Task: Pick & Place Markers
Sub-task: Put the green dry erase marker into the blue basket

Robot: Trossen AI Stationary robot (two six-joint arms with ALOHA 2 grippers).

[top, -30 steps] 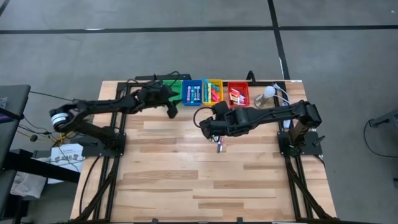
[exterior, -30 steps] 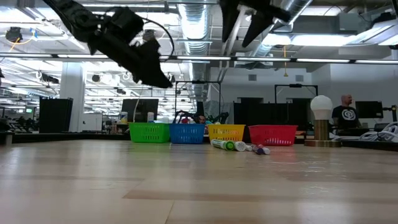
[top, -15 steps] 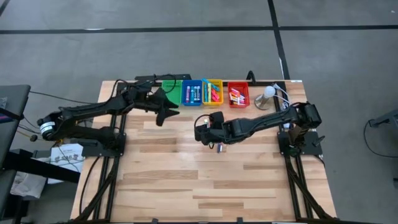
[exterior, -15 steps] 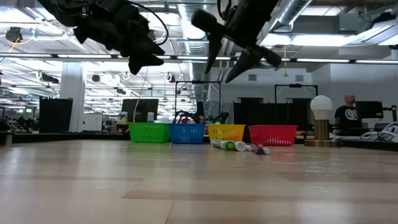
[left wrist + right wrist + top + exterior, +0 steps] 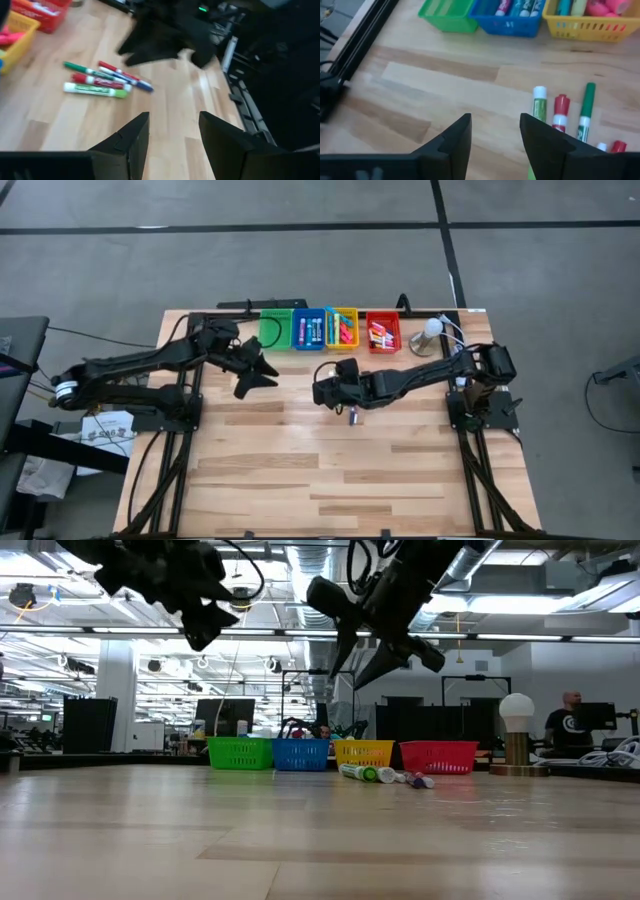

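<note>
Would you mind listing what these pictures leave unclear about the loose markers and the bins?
- Loose markers, high view: too small to count; the right gripper and its arm overlap them.
- Loose markers, right wrist view: several cut off by the picture's edge.
- Green bin, low view: its wall hides the contents.
- Red bin, left wrist view: contents blurred.

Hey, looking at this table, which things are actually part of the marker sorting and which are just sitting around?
Part of the job:
- loose markers on the wood
- markers in the bins
- green bin, blue bin, yellow bin, red bin

Just lying about:
- white globe lamp at the table's back right corner
- person in the room behind
</note>
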